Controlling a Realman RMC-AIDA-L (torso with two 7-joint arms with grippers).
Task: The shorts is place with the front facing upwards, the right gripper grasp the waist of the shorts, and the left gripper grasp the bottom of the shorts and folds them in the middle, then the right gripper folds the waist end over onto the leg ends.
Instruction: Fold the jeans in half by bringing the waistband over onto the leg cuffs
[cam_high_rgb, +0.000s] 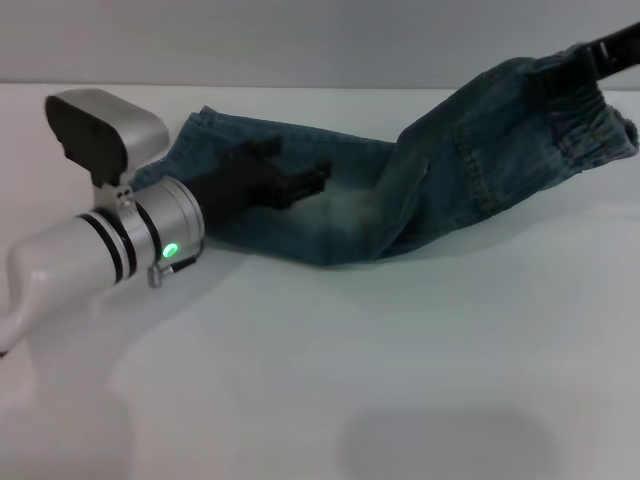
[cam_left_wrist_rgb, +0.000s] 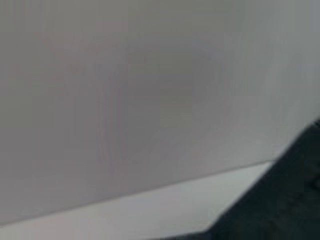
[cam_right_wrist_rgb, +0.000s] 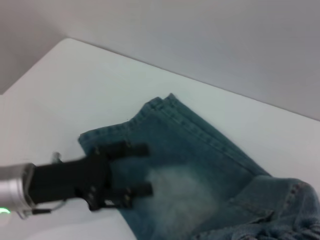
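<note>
A white table (cam_high_rgb: 400, 350) is carrying the shorts (cam_high_rgb: 330, 210), which are lying lengthwise across its far side. The leg ends (cam_high_rgb: 185, 150) are resting flat on the surface, while the waist (cam_high_rgb: 590, 110) is rising off it.

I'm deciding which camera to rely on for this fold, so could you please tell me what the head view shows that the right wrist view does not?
Only the head view shows the waist, lifted at the far right with the right pincer on it. Only the right wrist view shows the leg ends' stitched hems close up, lying flat. Both show the shorts on the white table and the left pincer open over the leg fabric.
</note>
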